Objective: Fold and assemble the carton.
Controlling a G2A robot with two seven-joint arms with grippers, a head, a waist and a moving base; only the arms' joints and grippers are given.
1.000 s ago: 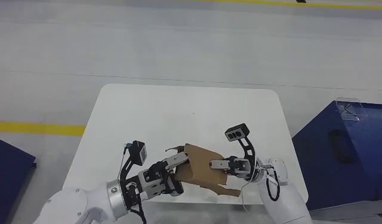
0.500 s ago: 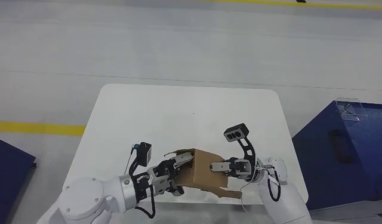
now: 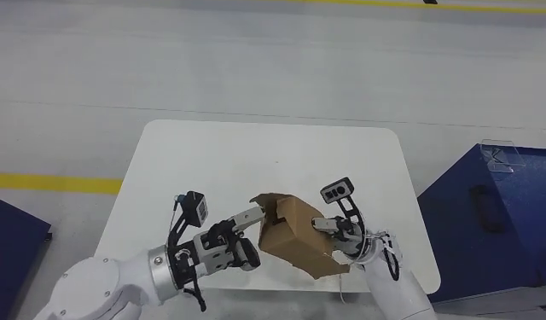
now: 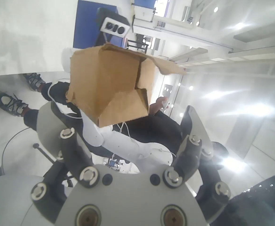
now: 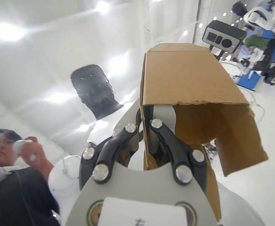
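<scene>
Right claw (image 5: pixel 143 118) is clenched on one side wall of the carton (image 3: pixel 294 233), one finger inside and one outside. The box sticks out ahead of it, tilted, up off the table (image 3: pixel 213 158). Left claw (image 3: pixel 252 233) is spread wide just across the carton from that grip, holding nothing. Can't quite tell if its upper finger touches the loose flap (image 3: pixel 266 202). My worry: a shove from the left against one pinched cardboard wall could swivel the box or crease that wall instead of folding the flap.
</scene>
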